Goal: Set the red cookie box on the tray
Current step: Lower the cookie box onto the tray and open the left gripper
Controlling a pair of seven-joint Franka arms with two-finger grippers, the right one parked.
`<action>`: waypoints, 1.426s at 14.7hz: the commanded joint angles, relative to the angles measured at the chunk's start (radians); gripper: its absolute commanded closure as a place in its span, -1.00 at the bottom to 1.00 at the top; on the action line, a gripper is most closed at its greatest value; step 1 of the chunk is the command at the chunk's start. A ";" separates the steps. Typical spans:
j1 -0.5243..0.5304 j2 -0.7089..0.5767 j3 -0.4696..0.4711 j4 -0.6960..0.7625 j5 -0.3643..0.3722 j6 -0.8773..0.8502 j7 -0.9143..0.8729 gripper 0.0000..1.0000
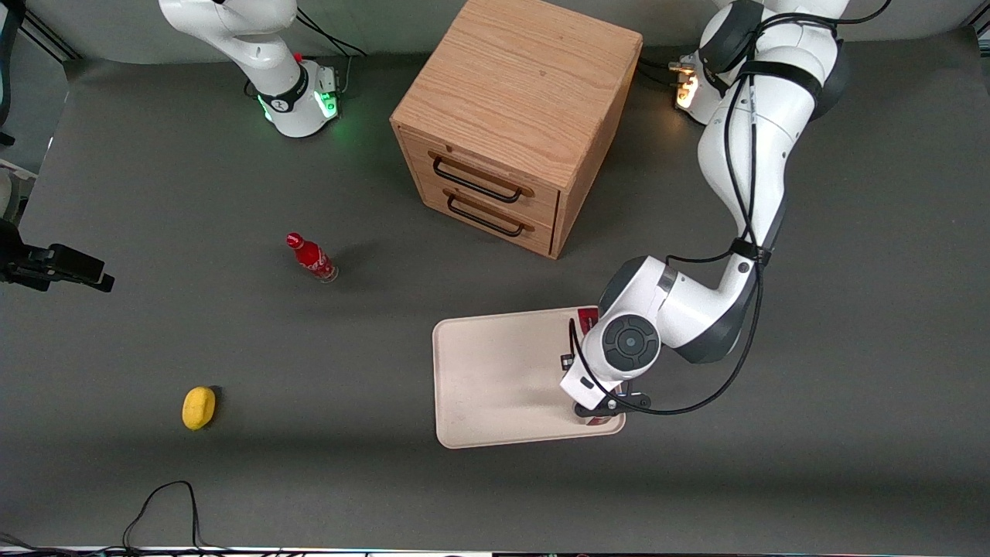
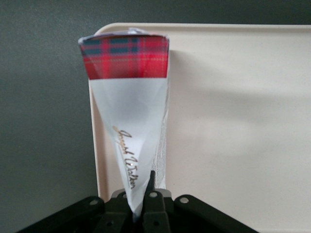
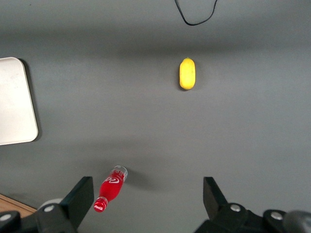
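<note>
A: Where is the box (image 2: pixel 127 92) now?

B: In the gripper (image 2: pixel 142 206), whose fingers are pinched on its white middle. A tartan end points away from the wrist, and the long axis runs along the tray (image 2: pixel 233 126) edge at the working arm's end of the table.

A: Over the tray, or off it?

B: Over it, but only just. In the wrist view the box lies right along the rim, by a rounded corner. From the front the arm hides most of it; red shows at either side (image 1: pixel 589 317).

A: So what does the release turn on?

B: My guess: whether it sits inside that rim. A nudge toward the tray's middle (image 1: pixel 495 371) would be safer.
</note>
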 commanded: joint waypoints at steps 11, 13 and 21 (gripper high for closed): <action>-0.007 -0.007 0.010 0.012 0.032 0.006 -0.027 -1.00; -0.006 -0.025 0.009 0.004 0.033 0.003 -0.026 -1.00; 0.127 -0.557 -0.030 -0.490 -0.034 -0.009 0.000 -1.00</action>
